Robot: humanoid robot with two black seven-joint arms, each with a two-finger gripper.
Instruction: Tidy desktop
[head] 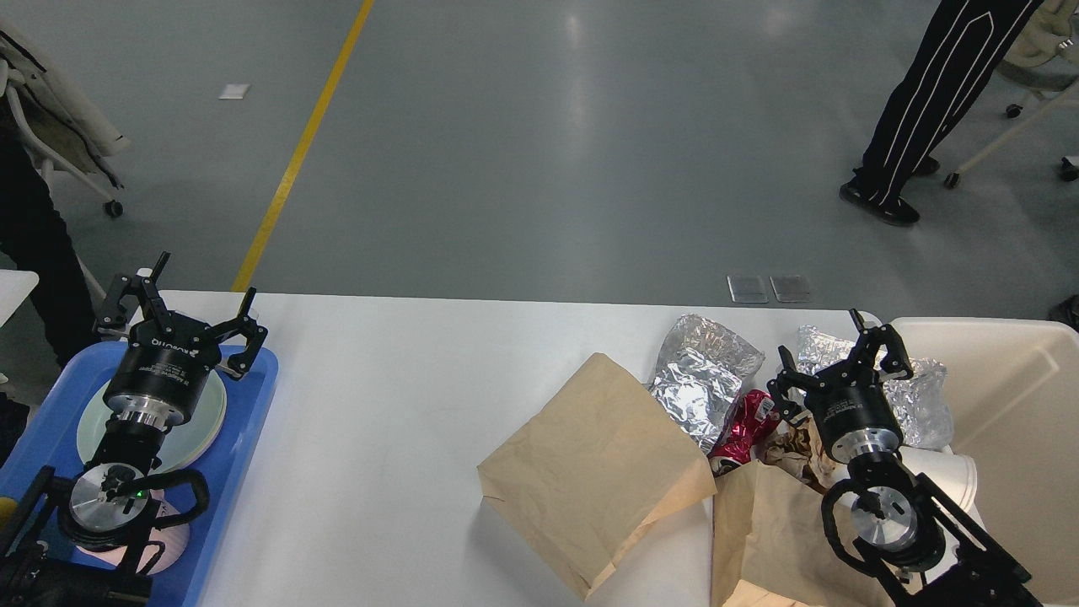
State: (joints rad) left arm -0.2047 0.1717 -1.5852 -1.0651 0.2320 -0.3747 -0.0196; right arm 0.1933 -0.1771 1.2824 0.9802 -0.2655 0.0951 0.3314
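Black fingers of the left gripper [181, 308] spread apart over the blue tray [244, 438], partly hiding its pale plates [206, 417]. Right gripper [834, 358] spreads empty above foil [704, 379] and paper bags [590, 464] on the white desktop [379, 405], beside the cut-off cream bin [1011, 379].

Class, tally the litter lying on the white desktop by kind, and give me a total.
Brown paper bags: 2
Crumpled foil pieces: 2
Crushed red can: 1
Crumpled brown paper: 1
White paper cup: 1
Total: 7
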